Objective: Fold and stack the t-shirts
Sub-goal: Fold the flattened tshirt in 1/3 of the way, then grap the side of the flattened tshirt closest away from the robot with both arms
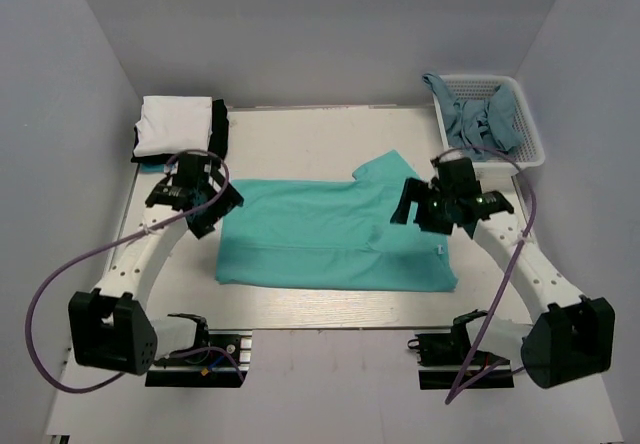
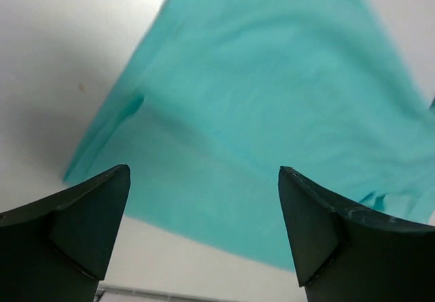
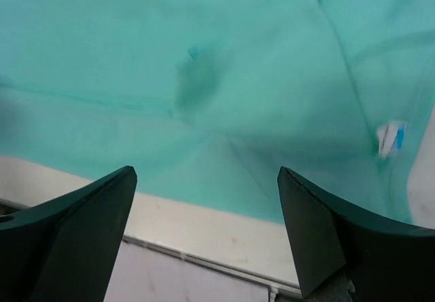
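The left gripper (image 1: 197, 196) and right gripper (image 1: 428, 204) hovered wide open and empty over opposite ends of the spread turquoise t-shirt (image 1: 330, 239), seemingly placed to pinch both ends for a fold.

Plain turquoise-green t-shirt (image 1: 330, 239) mid-table, white-and-blue neck label (image 3: 391, 139). Far-left corner: white folded shirt (image 1: 175, 124) on black folded shirt (image 1: 219, 129). Far-right corner: white lattice basket (image 1: 528, 129) holding dusty-blue cloth (image 1: 480, 119). Off-white table (image 1: 300, 134).
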You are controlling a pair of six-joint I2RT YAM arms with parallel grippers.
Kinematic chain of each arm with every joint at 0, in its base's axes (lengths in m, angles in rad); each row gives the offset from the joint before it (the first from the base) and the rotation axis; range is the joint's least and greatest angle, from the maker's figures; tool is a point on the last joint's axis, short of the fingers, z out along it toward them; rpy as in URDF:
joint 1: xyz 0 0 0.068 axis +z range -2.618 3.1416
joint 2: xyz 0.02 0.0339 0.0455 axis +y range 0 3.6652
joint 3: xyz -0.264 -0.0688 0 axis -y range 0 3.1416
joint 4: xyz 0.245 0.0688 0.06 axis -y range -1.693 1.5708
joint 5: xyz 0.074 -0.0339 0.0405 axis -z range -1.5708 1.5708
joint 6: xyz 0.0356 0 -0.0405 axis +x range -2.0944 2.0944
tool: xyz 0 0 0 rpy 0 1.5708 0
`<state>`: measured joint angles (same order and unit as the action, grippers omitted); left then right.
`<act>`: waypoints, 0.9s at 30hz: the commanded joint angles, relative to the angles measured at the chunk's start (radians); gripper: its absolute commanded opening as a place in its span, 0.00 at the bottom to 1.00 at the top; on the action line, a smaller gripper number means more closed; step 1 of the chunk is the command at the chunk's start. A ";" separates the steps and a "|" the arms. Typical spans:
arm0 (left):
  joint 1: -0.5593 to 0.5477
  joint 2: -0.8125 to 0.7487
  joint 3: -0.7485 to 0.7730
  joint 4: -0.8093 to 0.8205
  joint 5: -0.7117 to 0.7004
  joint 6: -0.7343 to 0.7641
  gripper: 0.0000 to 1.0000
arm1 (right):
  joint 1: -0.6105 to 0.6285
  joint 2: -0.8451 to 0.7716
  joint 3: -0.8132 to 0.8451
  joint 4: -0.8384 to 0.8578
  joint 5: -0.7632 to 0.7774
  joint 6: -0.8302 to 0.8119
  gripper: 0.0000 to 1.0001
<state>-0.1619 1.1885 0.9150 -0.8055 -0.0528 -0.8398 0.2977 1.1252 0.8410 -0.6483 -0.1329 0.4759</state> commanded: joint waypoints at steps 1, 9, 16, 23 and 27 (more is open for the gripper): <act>0.009 0.098 0.134 -0.011 -0.166 0.034 1.00 | 0.012 0.102 0.171 0.042 0.048 -0.101 0.90; 0.028 0.628 0.532 -0.009 -0.228 0.108 1.00 | 0.004 0.504 0.582 0.075 0.254 -0.163 0.90; 0.028 0.864 0.758 -0.047 -0.277 0.117 0.86 | 0.001 0.916 1.053 -0.034 0.354 -0.206 0.90; 0.028 0.962 0.779 -0.031 -0.209 0.137 0.60 | -0.008 1.146 1.218 0.016 0.374 -0.240 0.90; 0.028 0.981 0.746 -0.021 -0.164 0.157 0.37 | -0.020 1.238 1.288 0.103 0.355 -0.256 0.90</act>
<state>-0.1383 2.1628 1.6657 -0.8108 -0.2546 -0.7059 0.2924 2.3283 2.0529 -0.6277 0.2081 0.2489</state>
